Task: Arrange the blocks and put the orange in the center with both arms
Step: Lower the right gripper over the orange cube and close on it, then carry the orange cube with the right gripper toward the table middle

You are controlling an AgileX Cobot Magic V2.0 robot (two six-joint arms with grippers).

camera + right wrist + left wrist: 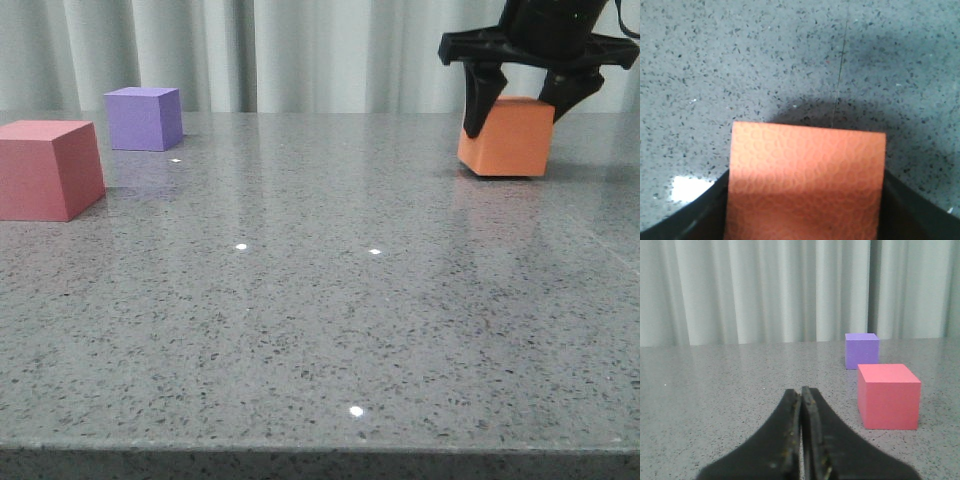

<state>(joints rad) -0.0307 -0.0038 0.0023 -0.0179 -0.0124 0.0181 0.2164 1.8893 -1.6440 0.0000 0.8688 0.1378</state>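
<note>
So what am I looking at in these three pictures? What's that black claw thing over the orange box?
It is a two-armed robot at a grey speckled table. The wide picture looks forward over the table; the other two come from cameras on each wrist. The black claw is the right gripper, its two fingers down either side of the orange cube, which sits on the table; the right wrist camera looks straight down on that cube. The left gripper is shut and empty, facing the red cube and, behind it, the purple cube.

Glossy speckled stone table (300,330), matte orange cube (508,140)
</note>
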